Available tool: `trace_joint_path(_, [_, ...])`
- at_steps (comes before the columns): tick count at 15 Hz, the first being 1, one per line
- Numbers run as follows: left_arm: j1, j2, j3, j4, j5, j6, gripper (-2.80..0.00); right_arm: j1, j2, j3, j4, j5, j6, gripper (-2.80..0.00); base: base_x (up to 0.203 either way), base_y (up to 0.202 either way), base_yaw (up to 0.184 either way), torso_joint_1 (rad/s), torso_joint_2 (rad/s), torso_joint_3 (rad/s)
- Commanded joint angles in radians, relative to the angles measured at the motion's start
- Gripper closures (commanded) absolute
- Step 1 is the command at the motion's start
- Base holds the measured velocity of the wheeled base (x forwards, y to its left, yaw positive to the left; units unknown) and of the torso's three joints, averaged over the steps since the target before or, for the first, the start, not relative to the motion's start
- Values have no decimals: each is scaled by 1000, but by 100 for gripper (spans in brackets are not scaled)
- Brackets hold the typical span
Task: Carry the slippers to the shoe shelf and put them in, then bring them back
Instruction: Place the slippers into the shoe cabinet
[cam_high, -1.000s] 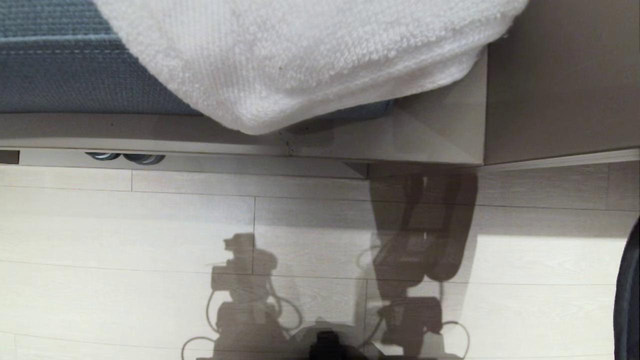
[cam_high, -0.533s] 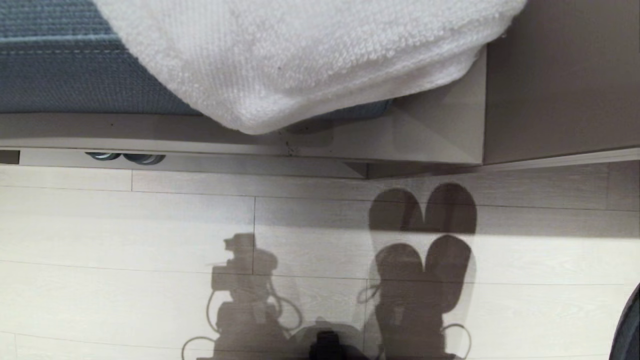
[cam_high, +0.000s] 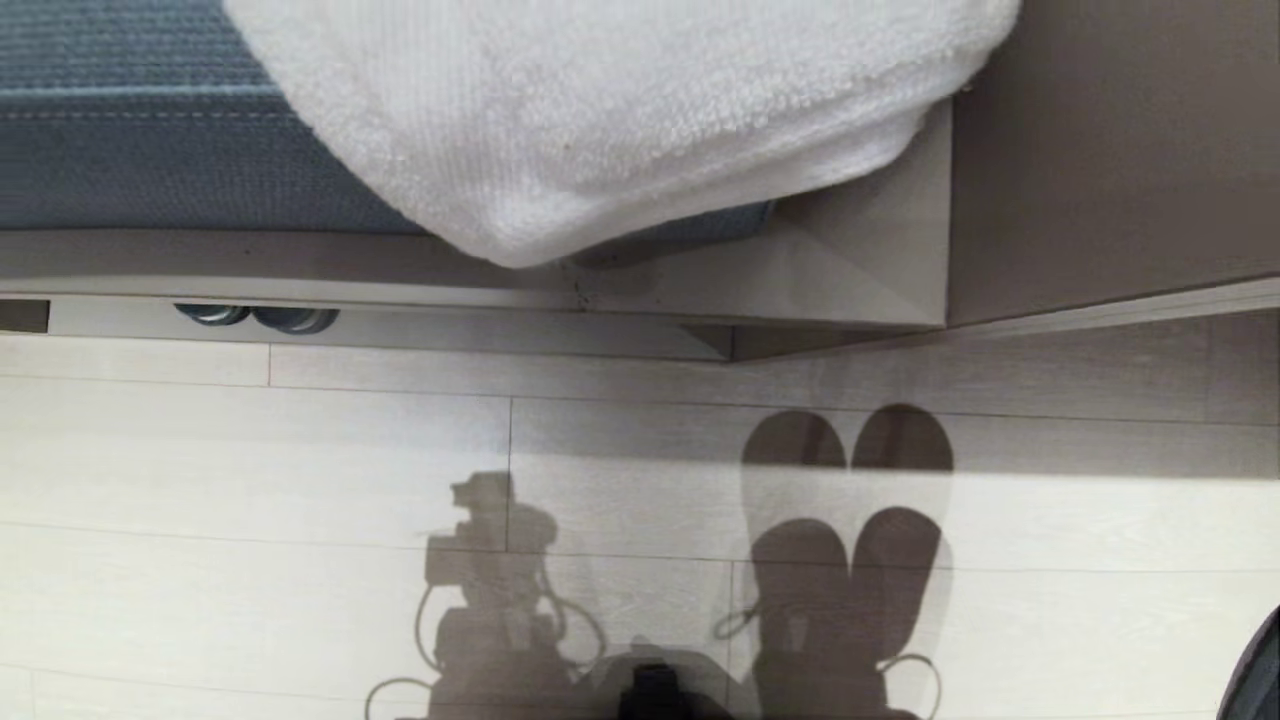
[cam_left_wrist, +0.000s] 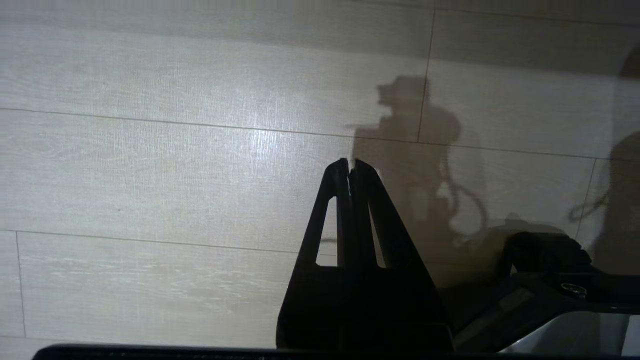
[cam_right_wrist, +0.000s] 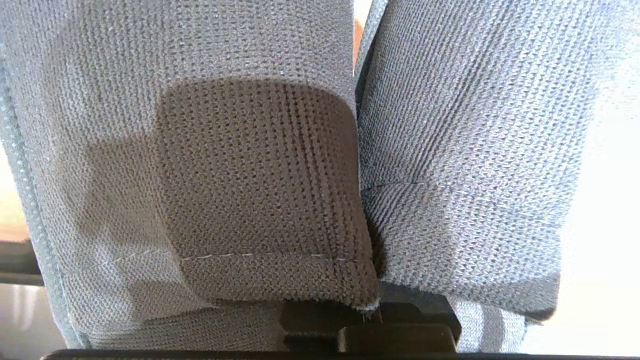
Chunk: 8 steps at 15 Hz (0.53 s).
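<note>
Now right end effector (cam_right_wrist: 372, 312) pinches slippers (cam_right_wrist: 260, 180)

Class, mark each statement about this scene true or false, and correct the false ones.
1. A white towel lies on the blue cushion. True.
2. The left gripper holds a slipper. False: its fingers are shut on nothing, above the floor.
3. The slippers fill the right wrist view. True.
4. The floor is dark carpet. False: it is pale wood-look planks.
</note>
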Motion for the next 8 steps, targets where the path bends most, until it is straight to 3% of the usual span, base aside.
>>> trace_joint_path(1, [0, 1, 0, 0, 0, -2, 0, 0, -3, 0, -1, 0, 3, 0, 0, 0, 0, -1, 6, 183])
trace_joint_path(8, [0, 1, 0, -2, 0, -2, 0, 0, -3, 0, -2, -17, 48, 0, 0, 0, 0, 0, 6, 200])
